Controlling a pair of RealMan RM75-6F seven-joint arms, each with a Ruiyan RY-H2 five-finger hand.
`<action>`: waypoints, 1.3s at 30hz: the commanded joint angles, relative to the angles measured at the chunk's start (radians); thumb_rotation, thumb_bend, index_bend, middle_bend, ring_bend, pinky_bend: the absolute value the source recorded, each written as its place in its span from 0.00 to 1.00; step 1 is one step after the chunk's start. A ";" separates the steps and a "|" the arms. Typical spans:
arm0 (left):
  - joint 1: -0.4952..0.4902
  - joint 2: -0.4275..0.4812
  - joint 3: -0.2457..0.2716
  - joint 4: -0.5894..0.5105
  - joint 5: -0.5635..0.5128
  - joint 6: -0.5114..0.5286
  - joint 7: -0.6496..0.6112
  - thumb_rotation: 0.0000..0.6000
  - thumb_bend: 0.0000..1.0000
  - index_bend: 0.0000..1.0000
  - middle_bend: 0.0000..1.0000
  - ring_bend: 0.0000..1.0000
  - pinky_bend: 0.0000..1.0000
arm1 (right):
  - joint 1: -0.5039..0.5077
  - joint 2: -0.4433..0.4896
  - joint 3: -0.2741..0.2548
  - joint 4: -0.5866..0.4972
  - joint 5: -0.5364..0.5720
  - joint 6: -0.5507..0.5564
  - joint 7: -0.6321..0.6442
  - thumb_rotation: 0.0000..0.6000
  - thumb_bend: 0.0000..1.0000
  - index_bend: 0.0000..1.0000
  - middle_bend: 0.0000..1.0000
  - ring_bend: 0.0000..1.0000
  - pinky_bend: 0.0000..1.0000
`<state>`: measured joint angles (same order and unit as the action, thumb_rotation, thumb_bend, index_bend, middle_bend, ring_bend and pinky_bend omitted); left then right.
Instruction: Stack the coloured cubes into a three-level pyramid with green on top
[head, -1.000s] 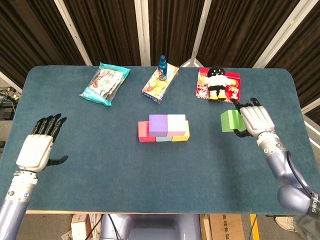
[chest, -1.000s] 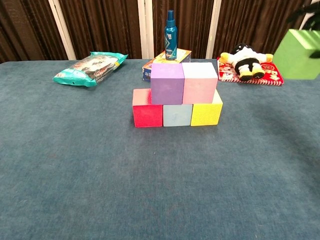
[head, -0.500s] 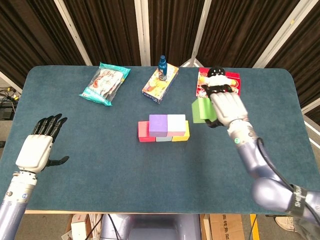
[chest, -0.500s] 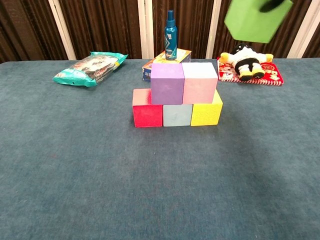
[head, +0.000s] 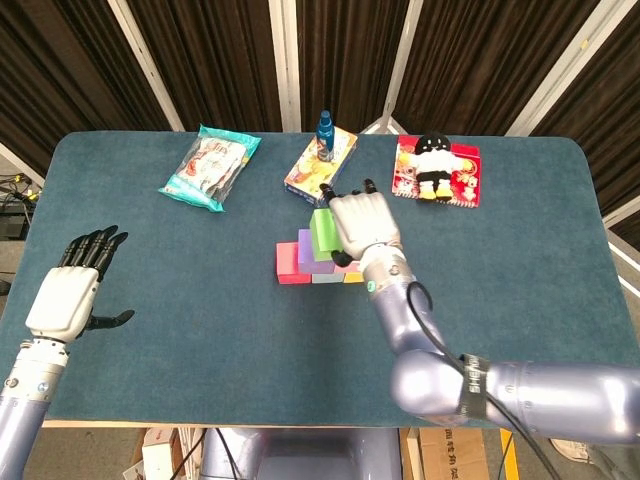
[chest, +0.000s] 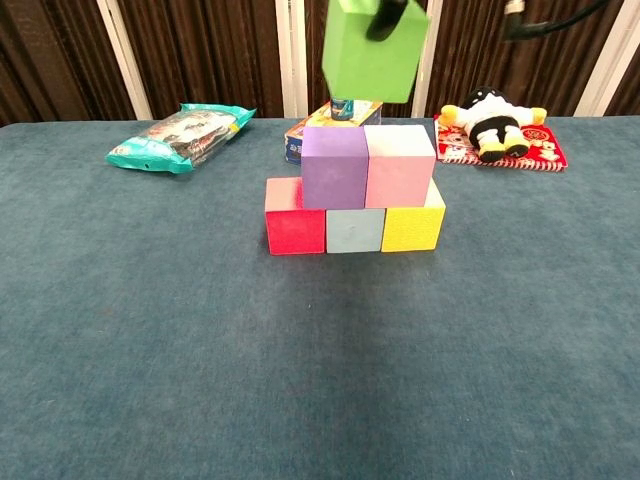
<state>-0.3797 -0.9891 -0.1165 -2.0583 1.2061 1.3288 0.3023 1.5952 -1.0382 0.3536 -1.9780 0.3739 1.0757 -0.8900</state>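
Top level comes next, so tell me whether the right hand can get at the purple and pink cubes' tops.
Probably yes. The right hand holds the green cube above the purple cube and pink cube; nothing lies on their tops.

head view: high above the near edge, looks steeply down on the whole bench (head: 200, 330), far | chest view: low, near bench height, faces the curtains (chest: 200, 50), close | shared: cube stack (chest: 352, 190), back-row items
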 joint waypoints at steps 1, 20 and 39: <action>0.002 0.006 -0.003 0.003 -0.005 -0.008 -0.014 1.00 0.11 0.00 0.00 0.00 0.00 | 0.024 -0.053 -0.002 0.046 0.007 0.026 -0.029 1.00 0.34 0.03 0.40 0.23 0.00; 0.004 0.011 -0.013 0.012 -0.019 -0.034 -0.044 1.00 0.11 0.00 0.00 0.00 0.00 | 0.058 -0.203 0.055 0.211 0.168 0.135 -0.165 1.00 0.34 0.03 0.40 0.24 0.00; 0.010 0.020 -0.021 0.004 -0.013 -0.035 -0.058 1.00 0.11 0.00 0.00 0.00 0.00 | -0.004 -0.258 0.125 0.230 0.151 0.171 -0.222 1.00 0.34 0.03 0.40 0.24 0.00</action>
<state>-0.3700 -0.9689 -0.1376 -2.0543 1.1936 1.2935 0.2440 1.5916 -1.2956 0.4782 -1.7481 0.5260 1.2463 -1.1114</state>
